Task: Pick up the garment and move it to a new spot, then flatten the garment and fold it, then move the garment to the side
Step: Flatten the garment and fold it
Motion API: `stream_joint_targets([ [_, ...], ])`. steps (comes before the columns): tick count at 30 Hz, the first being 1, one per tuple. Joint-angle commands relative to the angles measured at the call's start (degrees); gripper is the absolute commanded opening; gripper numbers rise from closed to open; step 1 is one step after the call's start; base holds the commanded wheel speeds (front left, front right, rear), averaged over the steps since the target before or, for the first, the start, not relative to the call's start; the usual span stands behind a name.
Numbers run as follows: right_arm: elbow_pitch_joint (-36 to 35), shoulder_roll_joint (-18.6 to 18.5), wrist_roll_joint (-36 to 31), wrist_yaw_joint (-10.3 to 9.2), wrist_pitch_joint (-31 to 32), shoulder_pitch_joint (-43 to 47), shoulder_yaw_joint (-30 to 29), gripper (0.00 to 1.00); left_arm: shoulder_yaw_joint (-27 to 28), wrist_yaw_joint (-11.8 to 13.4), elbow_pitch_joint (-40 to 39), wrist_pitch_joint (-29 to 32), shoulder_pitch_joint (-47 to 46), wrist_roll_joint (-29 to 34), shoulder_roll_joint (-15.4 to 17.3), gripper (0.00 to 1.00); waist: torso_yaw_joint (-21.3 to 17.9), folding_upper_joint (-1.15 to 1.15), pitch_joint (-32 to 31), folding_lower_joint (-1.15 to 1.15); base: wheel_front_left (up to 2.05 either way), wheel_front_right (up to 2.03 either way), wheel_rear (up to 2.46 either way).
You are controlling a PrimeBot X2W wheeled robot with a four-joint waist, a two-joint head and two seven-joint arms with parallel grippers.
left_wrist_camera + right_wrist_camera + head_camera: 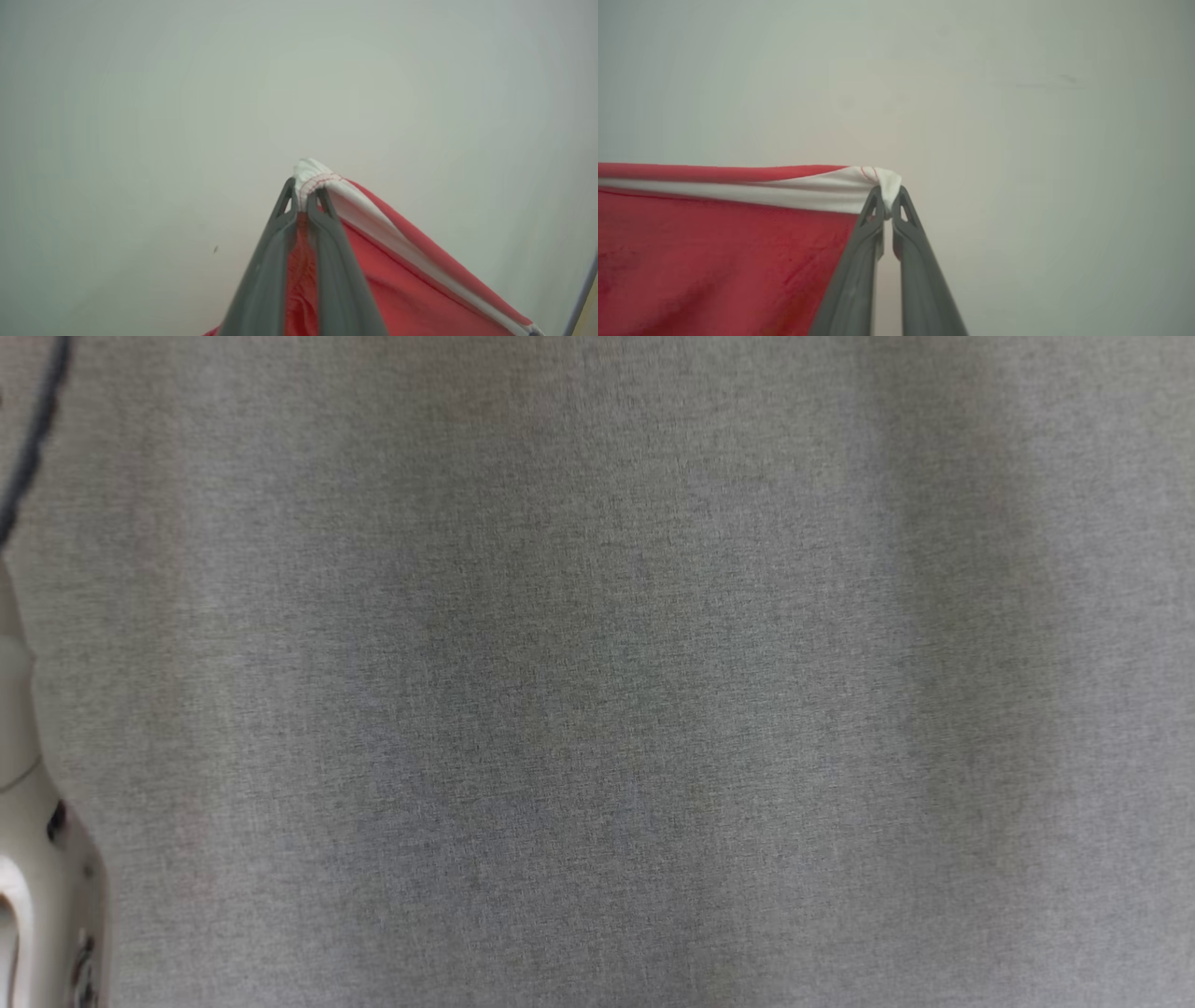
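Tension is our aim: our left gripper (306,190) and right gripper (889,197) each clamp tight on a hem corner of the garment (714,261).

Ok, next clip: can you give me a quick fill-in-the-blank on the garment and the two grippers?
1. The left gripper is shut on a corner of the ____ garment.
2. The trim band along the garment's edge, pinched at its end by the right gripper, is ____.
3. In the head view, the woven surface is ____ in colour.
Missing words: red; white; grey.
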Motion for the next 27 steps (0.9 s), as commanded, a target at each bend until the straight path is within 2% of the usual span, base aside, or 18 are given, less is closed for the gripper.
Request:
stream_joint_targets([
  [1,-1.4,-2.4,-1.5,-0.78,-0.5,-0.6,-2.7,0.00,2.1,-1.1,0.6,-1.8,-0.8,-0.9,0.7,0.00,0.3,-0.01,0.8,-0.02,0.00,0.00,0.00],
  [5,-1.0,-3.3,-2.6,-0.75,-0.4,2.5,-0.1,0.00,-0.3,-3.6,0.8,-1.9,1.5,-0.2,0.7,0.00,1.0,-0.01,0.9,-0.02,0.00,0.00,0.00],
  [10,2.0,-5.4,0.5,-0.54,1.7,10.7,6.9,0.00,-8.2,-5.9,0.4,-3.6,13.1,7.6,2.4,0.00,2.1,-0.01,-0.4,-0.02,0.00,0.00,0.00],
  [13,1.2,-7.1,3.2,-0.52,3.6,18.7,9.6,0.00,-10.9,-6.3,0.8,-4.4,22.4,9.4,0.7,0.00,2.8,-0.01,-3.1,-0.02,0.00,0.00,0.00],
  [17,-3.5,-9.5,7.3,-0.51,7.4,30.9,11.6,0.00,-9.8,-6.6,0.3,-4.7,35.4,8.6,-1.4,0.00,3.0,-0.01,-7.7,-0.02,0.00,0.00,0.00],
  [21,-10.1,-12.5,9.8,-0.54,11.4,43.2,9.4,0.00,-8.4,-6.5,-1.8,-4.8,48.4,9.6,-2.6,0.00,3.0,-0.01,-13.2,-0.02,0.00,0.00,0.00],
  [27,-20.9,-13.0,11.0,-0.55,20.8,62.1,2.3,0.00,-9.7,-6.5,-4.5,-4.8,64.1,9.0,-4.1,0.00,3.4,-0.01,-20.1,-0.02,0.00,0.00,0.00],
])
